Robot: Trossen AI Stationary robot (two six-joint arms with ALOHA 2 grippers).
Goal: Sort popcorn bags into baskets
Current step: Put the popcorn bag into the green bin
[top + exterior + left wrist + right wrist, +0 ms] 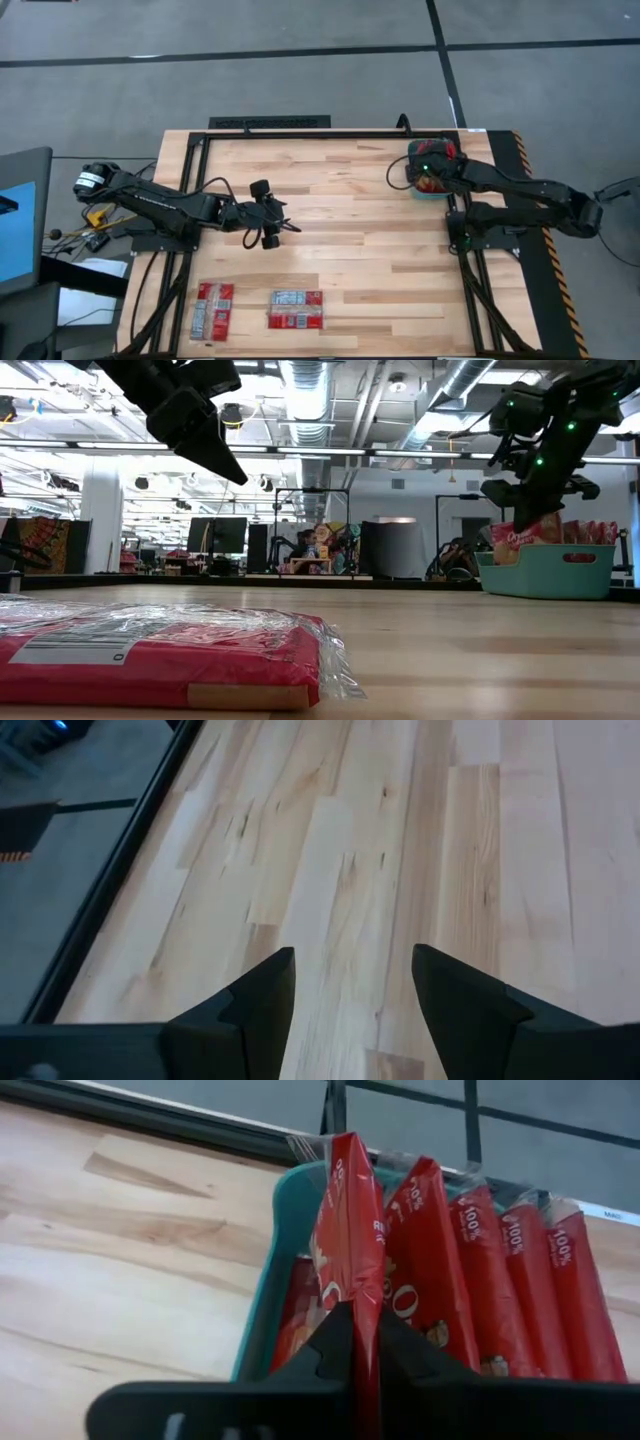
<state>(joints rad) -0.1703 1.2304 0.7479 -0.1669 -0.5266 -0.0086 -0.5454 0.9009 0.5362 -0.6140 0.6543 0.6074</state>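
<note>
My right arm reaches in from the desk's right edge toward the far right corner, its right claw [366, 1342] pinched tight on a popcorn bag [352, 1220] held upright on edge. Green lights glow on that wrist. My left arm stretches from the left edge toward the desk's middle, raised above the wood, with the left claw [352, 982] about half open and holding nothing, its two dark fingers [262, 992] angled down at the surface.
</note>
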